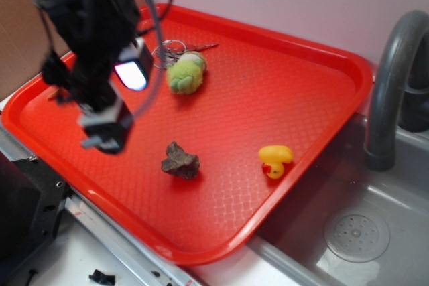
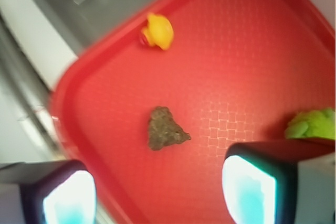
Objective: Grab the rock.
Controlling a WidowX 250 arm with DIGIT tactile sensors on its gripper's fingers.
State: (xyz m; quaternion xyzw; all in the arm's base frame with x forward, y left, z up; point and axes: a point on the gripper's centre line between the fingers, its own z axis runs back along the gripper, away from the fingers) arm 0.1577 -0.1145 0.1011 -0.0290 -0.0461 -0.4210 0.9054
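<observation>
My gripper (image 2: 157, 195) hangs above the left part of the red tray (image 1: 322, 51), fingers spread wide with nothing between them; in the wrist view both pads (image 2: 244, 190) frame the bottom edge with a clear gap. The rock (image 2: 165, 128) lies flat on the tray, ahead of the open gap and apart from both pads, no contact. In the exterior view the rock (image 1: 179, 161) sits near the tray's front-middle, to the right of and lower than my gripper (image 1: 107, 132). Step in hand, as I judge it: approach, grasp not yet made. Next move calls for shifting over until the rock is centred between the pads, descending to tray level, then closing across its narrower span. The yellow duck (image 1: 275, 160) and green plush ball (image 1: 186, 74) are well apart from the rock. The sink (image 1: 362, 232) lies beside the tray. No brands, labels or writing readable anywhere.
</observation>
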